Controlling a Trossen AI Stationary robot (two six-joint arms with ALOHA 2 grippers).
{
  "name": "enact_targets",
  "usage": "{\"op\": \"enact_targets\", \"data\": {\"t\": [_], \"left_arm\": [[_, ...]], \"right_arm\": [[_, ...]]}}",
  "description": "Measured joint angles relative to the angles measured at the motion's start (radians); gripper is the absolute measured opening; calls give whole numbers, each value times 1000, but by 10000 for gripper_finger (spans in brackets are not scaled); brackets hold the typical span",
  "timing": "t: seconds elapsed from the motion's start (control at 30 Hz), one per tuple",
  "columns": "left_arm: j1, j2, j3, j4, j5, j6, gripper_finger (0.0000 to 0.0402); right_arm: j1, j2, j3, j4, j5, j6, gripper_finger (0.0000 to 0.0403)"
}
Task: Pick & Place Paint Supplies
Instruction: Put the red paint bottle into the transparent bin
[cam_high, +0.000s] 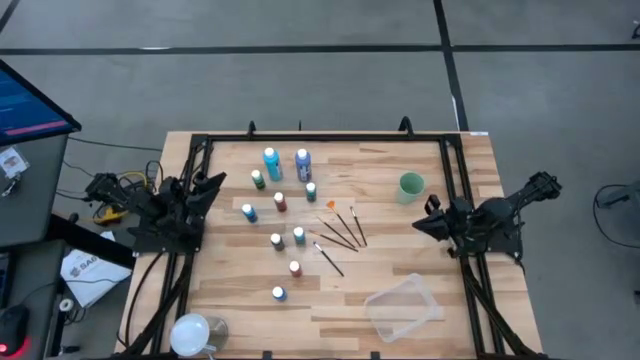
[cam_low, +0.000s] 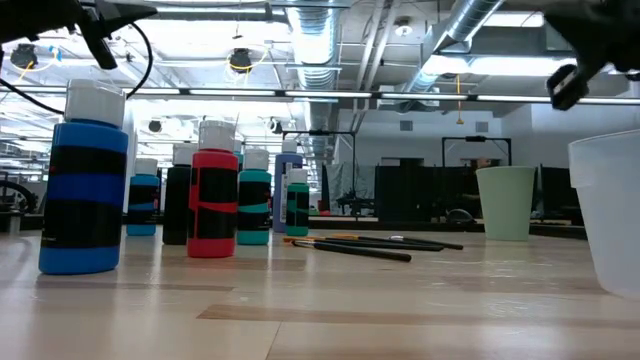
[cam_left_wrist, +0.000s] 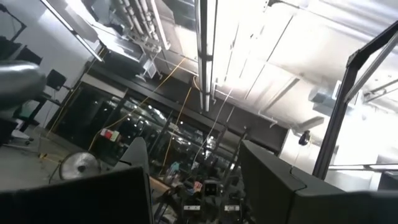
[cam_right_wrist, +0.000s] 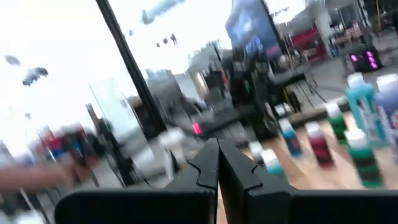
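**The left arm waits at its side while the right arm moves; paint supplies stand untouched in the middle**

Seen from above, a pale wooden surface (cam_high: 250, 300) carries a loose cluster of small paint bottles (cam_high: 279, 201) left of centre. The tallest two, one teal-blue (cam_high: 271, 164) and one dark blue (cam_high: 303, 164), stand at the far end of the group. Smaller bottles with green, red, blue and teal bodies and white caps trail toward the near edge, the nearest being a blue one (cam_high: 279, 293). Just right of the bottles, several thin dark-handled paintbrushes (cam_high: 343, 229) lie flat, fanned close together.

A pale green cup (cam_high: 411, 186) stands upright toward the far right. A clear plastic tub (cam_high: 402, 306) sits at the near right, well apart from the brushes. A round white object (cam_high: 190, 333) rests at the near left corner.

The left gripper (cam_high: 212, 184) hovers at the left edge of the surface, its jaws parted and holding nothing. The right gripper (cam_high: 430, 217) moves at the right edge, between the cup and the tub, with its fingers (cam_right_wrist: 208, 168) pressed together on nothing.

From table height, the near blue bottle (cam_low: 84, 180) looms large on the left, with a red bottle (cam_low: 212, 195) behind it.
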Motion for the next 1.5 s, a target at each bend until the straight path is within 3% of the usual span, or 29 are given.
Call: {"op": "enact_targets", "data": {"t": [0.27,0.47,0.67,0.9,1.13,1.4,1.5], "left_arm": [[0,0,0,38,3,10,132],[0,0,0,100,-4,-30,132],[0,0,0,121,-4,-49,132],[0,0,0,155,-154,-142,132],[0,0,0,175,-151,-180,132],[0,0,0,193,-137,-180,132],[0,0,0,194,-129,-187,132]], "right_arm": [[0,-1,3,369,8,-15,0],[0,0,89,389,86,-152,0],[0,26,251,239,239,-296,34],[0,197,511,-57,388,-412,144],[-14,446,757,-267,538,-461,248],[-153,739,963,-354,575,-436,259],[-223,831,1029,-383,529,-396,259]]}}
